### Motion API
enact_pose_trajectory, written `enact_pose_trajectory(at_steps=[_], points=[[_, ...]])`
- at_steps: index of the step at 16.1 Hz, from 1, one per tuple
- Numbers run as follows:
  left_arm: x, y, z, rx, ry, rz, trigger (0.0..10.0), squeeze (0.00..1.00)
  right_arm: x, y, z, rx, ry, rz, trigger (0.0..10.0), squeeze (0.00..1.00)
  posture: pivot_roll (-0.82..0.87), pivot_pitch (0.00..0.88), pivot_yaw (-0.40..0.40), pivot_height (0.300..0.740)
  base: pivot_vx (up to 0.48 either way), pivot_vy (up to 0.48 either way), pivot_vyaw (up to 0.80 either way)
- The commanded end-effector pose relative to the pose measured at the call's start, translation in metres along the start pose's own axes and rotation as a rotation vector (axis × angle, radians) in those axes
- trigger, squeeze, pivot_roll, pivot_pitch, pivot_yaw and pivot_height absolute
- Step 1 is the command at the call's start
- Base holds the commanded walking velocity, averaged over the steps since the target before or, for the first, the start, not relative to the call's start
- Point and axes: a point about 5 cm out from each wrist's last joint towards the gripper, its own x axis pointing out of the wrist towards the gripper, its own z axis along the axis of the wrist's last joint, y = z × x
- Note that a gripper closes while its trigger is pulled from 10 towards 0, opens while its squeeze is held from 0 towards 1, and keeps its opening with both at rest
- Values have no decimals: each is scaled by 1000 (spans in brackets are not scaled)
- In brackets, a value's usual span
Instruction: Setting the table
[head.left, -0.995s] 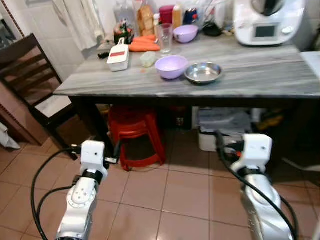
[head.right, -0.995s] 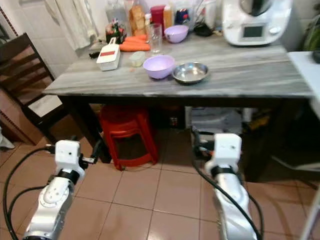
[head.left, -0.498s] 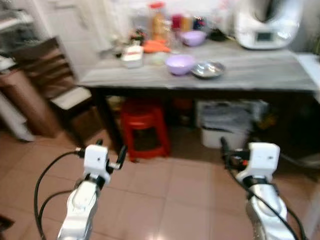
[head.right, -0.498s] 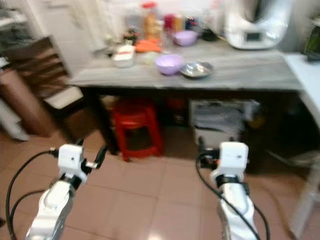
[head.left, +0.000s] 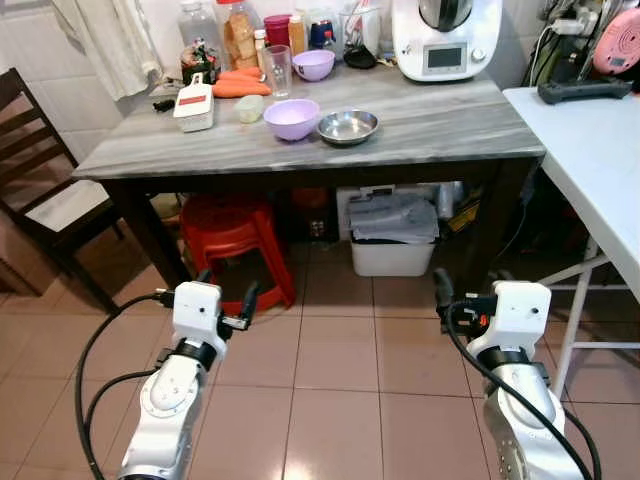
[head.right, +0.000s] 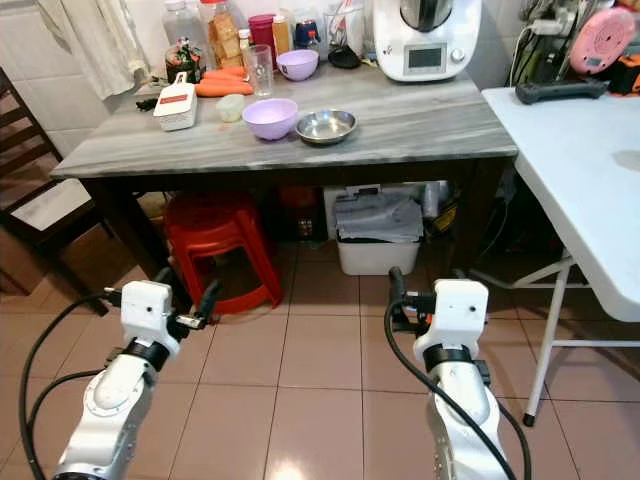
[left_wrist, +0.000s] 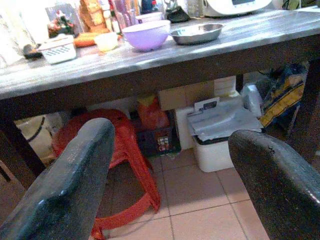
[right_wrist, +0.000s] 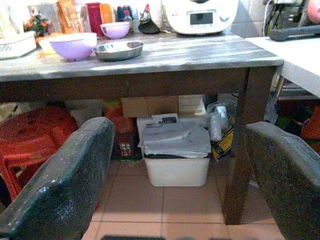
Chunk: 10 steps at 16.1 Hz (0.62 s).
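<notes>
On the grey marble table (head.left: 450, 115) sit a light purple bowl (head.left: 291, 118) and, beside it, a shallow steel bowl (head.left: 347, 126). Behind them stand a clear glass (head.left: 278, 70), a smaller purple bowl (head.left: 313, 64), carrots (head.left: 240, 86) and a white grater box (head.left: 194, 105). Both arms are held a little above table height, well short of the table. My left gripper (left_wrist: 170, 165) is open and empty, facing the table. My right gripper (right_wrist: 180, 165) is also open, with nothing between its fingers.
A red plastic stool (head.left: 228, 225) and a white bin (head.left: 392, 255) stand under the table. A dark wooden chair (head.left: 40, 190) is at the left. A white folding table (head.left: 590, 160) stands at the right. A white kitchen machine (head.left: 445, 40) occupies the table's back.
The whole view has shifted: the table now looks farther off and the white folding table has come into view on the right. Both grippers stay a little above table height and open.
</notes>
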Motion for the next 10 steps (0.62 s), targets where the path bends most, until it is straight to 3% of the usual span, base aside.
enact_pose_trajectory(at_steps=[1, 10], points=[[-3, 5, 0, 6, 7, 6, 10000, 0, 2, 7, 4, 14, -10, 21, 10000, 0, -62, 0, 122, 740, 0, -480, 0], [-3, 5, 0, 8, 12, -7, 10000, 0, 6, 10, 6, 20, -18, 33, 10000, 0, -63, 0, 124, 740, 0, -480, 0]])
